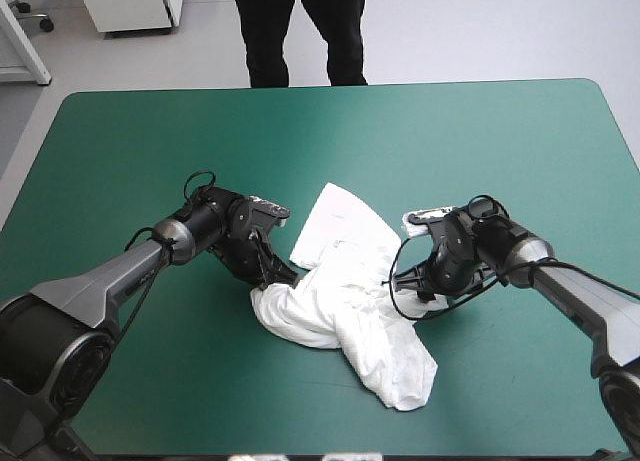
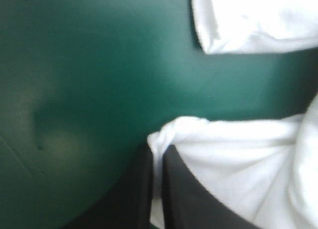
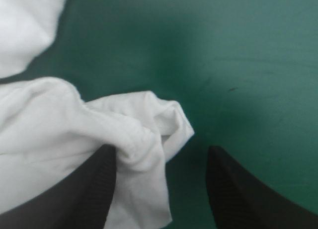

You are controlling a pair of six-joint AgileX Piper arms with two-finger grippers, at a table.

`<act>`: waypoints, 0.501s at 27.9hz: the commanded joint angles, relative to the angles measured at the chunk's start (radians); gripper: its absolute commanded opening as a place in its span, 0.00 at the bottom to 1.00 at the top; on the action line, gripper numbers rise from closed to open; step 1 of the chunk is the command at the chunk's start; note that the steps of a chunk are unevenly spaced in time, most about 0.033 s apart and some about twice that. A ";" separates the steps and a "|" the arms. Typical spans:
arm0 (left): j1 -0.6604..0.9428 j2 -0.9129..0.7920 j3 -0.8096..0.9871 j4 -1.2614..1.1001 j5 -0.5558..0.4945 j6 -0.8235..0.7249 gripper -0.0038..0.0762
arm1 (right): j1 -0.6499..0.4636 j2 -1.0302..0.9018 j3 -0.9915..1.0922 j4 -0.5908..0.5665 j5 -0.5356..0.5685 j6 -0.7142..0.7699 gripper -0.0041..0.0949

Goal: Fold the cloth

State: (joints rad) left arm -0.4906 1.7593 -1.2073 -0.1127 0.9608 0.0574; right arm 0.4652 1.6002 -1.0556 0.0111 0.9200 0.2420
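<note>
High view: white T-shirt (image 1: 340, 303), crumpled heap, one part seemingly flat

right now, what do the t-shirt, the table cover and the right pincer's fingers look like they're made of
T-shirt: soft white fabric, probably cotton knit, matte; it crumples into loose folds. Teal-green cover: a smooth, matte sheet, perhaps vinyl or rubber; faint scuffs show. Fingers of the right pincer: black, matte, finely ribbed, likely rubber or plastic.
</note>
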 commanded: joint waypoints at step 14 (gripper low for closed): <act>-0.006 -0.010 -0.005 -0.033 -0.001 0.002 0.04 | -0.005 0.023 0.033 0.174 -0.057 -0.077 0.02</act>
State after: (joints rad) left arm -0.4906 1.7616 -1.2076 -0.1130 0.9612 0.0584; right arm 0.4557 1.6241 -1.0249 0.1188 0.8742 0.1806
